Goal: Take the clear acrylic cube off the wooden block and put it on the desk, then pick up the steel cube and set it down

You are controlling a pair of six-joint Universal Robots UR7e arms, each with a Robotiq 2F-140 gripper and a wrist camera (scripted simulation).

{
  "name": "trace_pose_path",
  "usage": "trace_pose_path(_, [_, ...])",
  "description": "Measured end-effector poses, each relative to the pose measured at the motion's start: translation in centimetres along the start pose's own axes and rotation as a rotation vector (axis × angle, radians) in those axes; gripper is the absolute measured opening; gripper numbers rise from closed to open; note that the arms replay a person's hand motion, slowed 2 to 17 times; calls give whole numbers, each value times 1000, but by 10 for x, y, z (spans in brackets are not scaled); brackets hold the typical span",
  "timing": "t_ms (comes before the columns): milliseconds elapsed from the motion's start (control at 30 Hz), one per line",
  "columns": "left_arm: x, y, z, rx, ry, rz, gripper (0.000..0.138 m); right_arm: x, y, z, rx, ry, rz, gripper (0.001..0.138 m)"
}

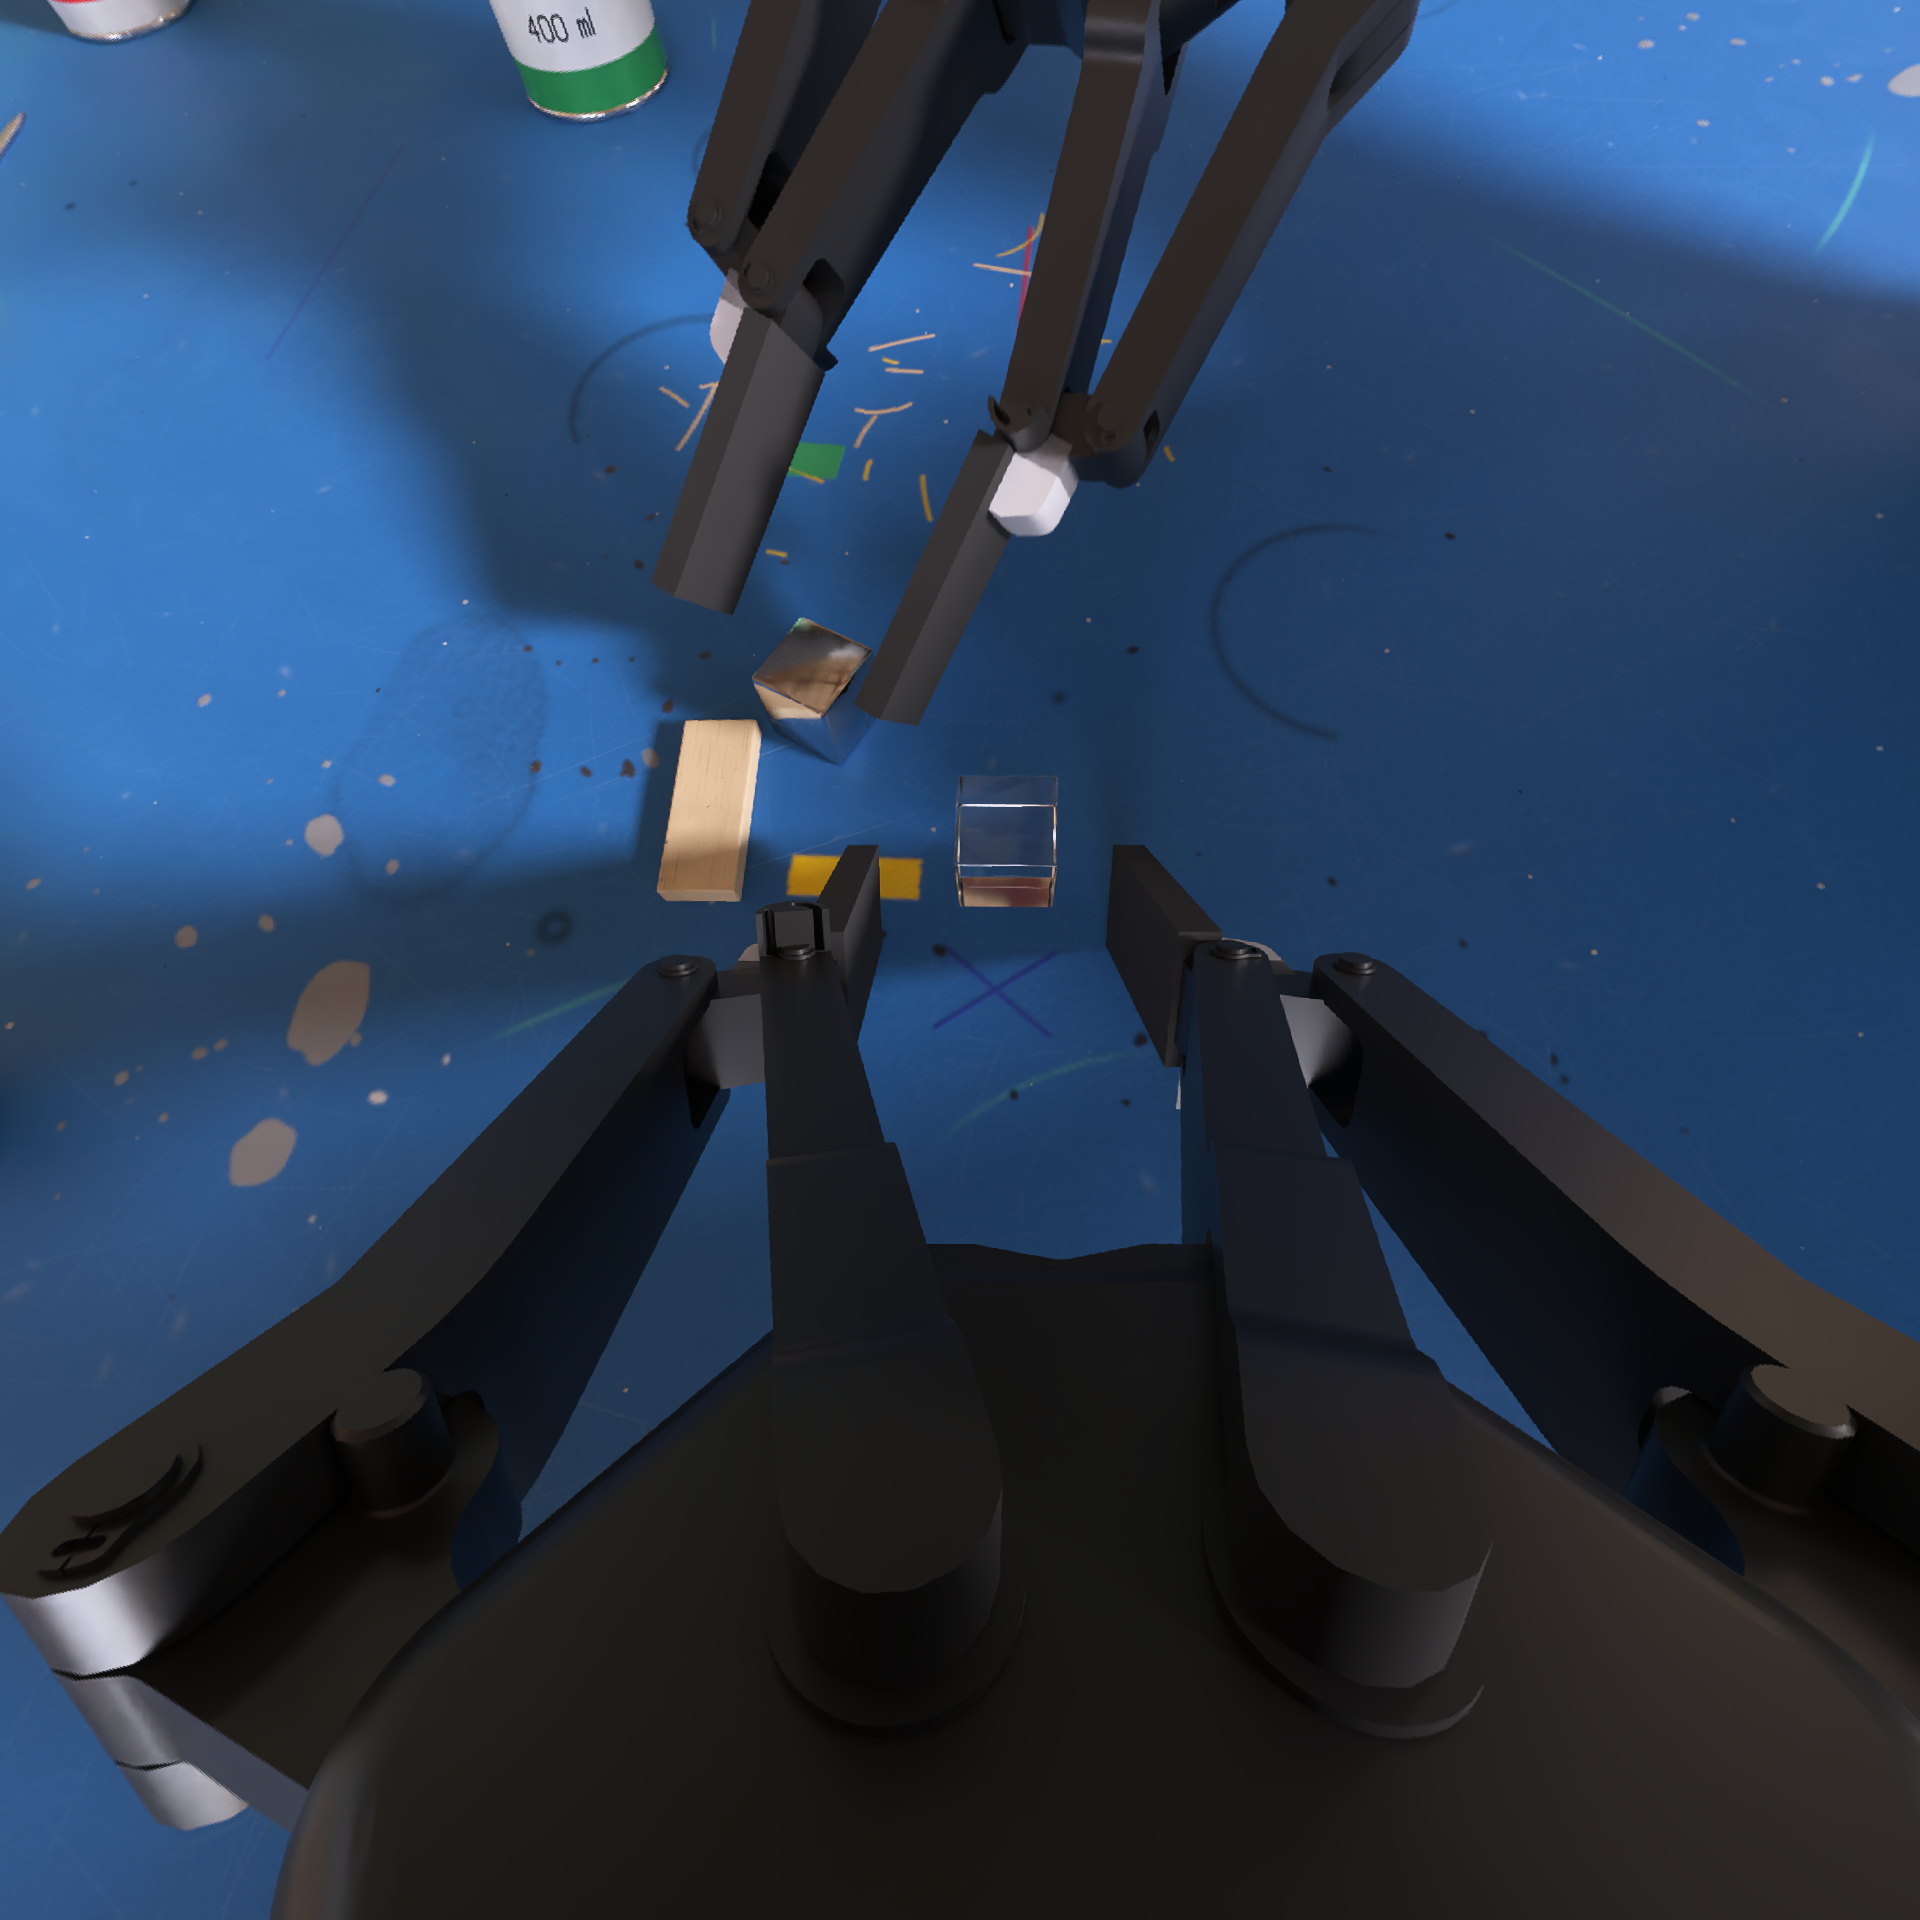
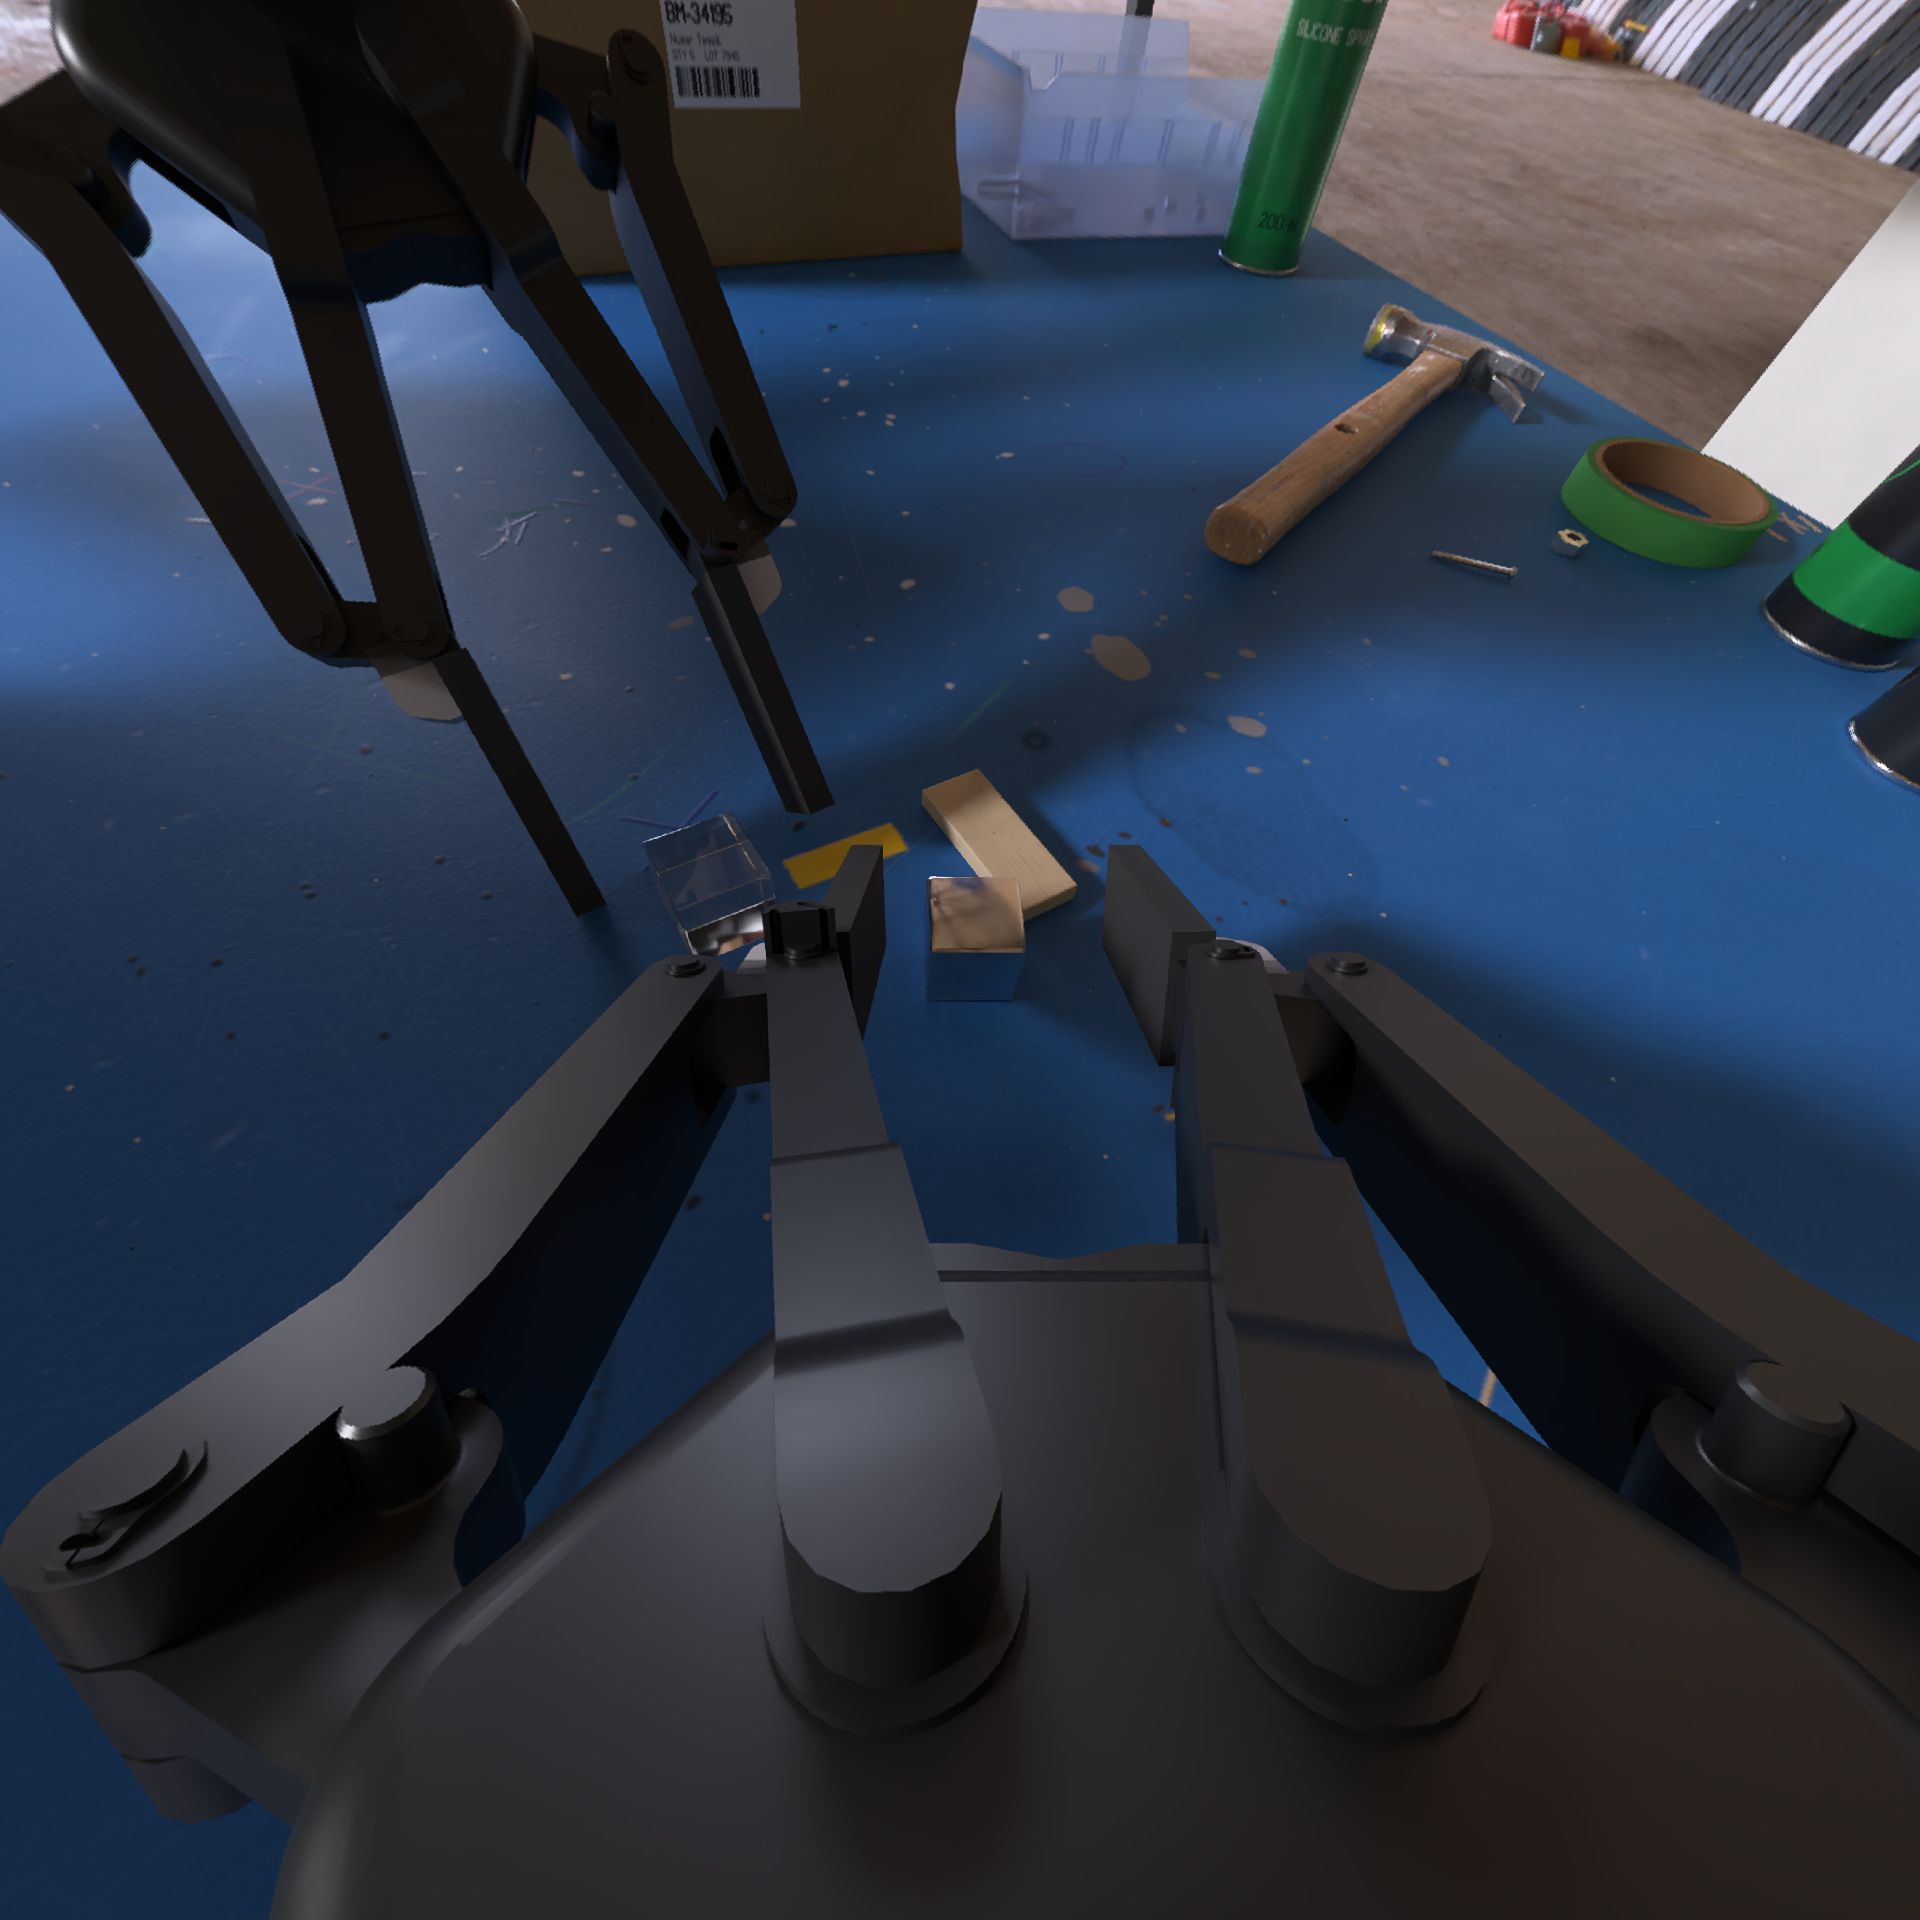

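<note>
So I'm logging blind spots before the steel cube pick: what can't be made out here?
- Steel cube, left wrist view: the right gripper's finger covers one edge; contact unclear.
- Acrylic cube, right wrist view: near corner hidden behind that gripper's own finger.
- Cardboard box: cut off by the top edge.

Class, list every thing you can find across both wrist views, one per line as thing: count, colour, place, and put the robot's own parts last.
clear acrylic cube: 1, transparent, on the desk, off the block
steel cube: 1, shiny silver, on the desk beside the wooden block
wooden block: 1, pale wood, lying flat
yellow tape patch: 1, stuck between block and clear cube
hammer: 1, wooden handle, far right
tape roll: 1, green, by the desk edge
tall spray can: 1, green, at the back
cardboard box: 1, brown, at the back
clear plastic bin: 1, beside the box
desk: 1, blue, paint-flecked
left gripper: 1, black, open
right gripper: 1, black, open, steel cube ahead between its fingers
</note>
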State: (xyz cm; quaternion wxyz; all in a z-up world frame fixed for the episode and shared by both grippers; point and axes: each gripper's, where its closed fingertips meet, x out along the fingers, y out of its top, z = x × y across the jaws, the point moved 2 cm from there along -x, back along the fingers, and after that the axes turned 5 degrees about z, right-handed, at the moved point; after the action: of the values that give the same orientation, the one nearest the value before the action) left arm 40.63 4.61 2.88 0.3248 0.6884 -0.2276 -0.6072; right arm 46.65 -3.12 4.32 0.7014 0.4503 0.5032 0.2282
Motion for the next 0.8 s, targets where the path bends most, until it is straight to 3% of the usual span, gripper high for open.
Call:
trace_pose_path(267, [5, 5, 2, -27, 15, 3, 54, 7, -4, -2, -37, -12, -50, 60])
trace_pose_path(800, [10, 11, -3, -39, 101, 2, 56, 5, -1, -2, 4, 26, -22, 59])
